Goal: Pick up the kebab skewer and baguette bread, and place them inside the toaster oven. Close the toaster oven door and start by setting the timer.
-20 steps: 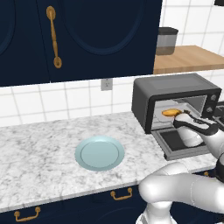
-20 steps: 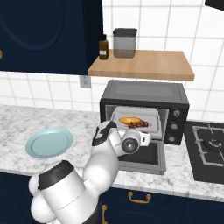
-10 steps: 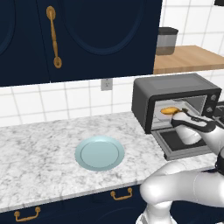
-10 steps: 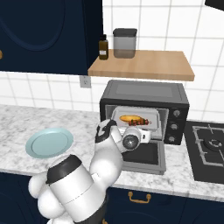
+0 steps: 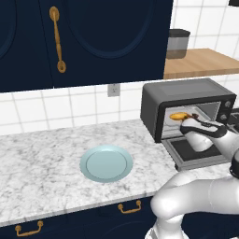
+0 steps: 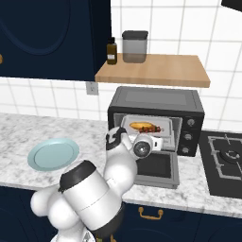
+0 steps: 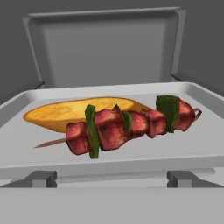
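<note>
- Lying on the pale grey metal tray (image 7: 192,144) inside the dark grey boxy toaster oven (image 6: 156,100), the kebab skewer (image 7: 127,126) of red-brown meat chunks and green pepper slices sits in front of the golden oval baguette bread (image 7: 74,113), apparently touching it.
- Hanging open, the glass-fronted toaster oven door (image 6: 155,168) lies dropped flat over the speckled marble counter (image 5: 42,163), so closing it and setting the timer are, by my judgement, what is left.
- Facing the oven mouth just above the lowered door, the two-finger gripper (image 6: 157,143) has its jaws spread wide and carries nothing.
- Resting well to the left of the oven, a round pale blue plate (image 5: 106,163) is bare.
- Risks as I judge them:
  - lifting the door with the hand in front of the cavity could trap the fingers or knock the tray, shifting the food;
  - pushing from under the door's edge rather than its bar handle could let the panel slip and drop back;
  - reaching for the round dark knobs (image 6: 189,129) on the oven's right side before the door is fully shut could leave it ajar;
  - turning the wrong knob would leave the timer unset.
</note>
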Controlling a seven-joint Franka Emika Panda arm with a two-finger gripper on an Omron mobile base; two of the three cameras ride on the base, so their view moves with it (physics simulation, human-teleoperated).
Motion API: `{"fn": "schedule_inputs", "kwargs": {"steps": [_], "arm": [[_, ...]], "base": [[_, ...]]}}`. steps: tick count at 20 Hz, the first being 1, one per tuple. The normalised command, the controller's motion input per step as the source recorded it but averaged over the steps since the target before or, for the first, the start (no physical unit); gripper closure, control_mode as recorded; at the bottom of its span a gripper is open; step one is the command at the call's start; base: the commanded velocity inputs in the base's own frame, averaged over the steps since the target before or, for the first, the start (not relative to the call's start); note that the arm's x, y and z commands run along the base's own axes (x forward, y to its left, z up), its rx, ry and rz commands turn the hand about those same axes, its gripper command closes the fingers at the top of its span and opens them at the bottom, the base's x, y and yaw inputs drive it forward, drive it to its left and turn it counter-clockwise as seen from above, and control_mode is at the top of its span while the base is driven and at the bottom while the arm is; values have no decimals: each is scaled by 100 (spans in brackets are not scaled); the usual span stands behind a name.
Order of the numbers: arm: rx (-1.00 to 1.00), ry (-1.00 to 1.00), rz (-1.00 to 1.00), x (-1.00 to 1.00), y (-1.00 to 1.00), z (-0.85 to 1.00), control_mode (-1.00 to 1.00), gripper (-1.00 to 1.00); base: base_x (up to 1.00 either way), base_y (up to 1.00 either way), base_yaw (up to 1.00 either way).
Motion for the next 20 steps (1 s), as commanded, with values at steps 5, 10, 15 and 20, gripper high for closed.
{"fn": "schedule_inputs", "kwargs": {"steps": [5, 10, 15, 20], "arm": [[0, 0, 0, 17, 0, 0, -100, -100], [0, 0, 0, 21, 0, 0, -100, -100], [0, 0, 0, 22, 0, 0, -100, -100], [0, 0, 0, 22, 0, 0, -100, -100]], "base": [[0, 0, 0], [0, 0, 0], [0, 0, 0], [0, 0, 0]]}}
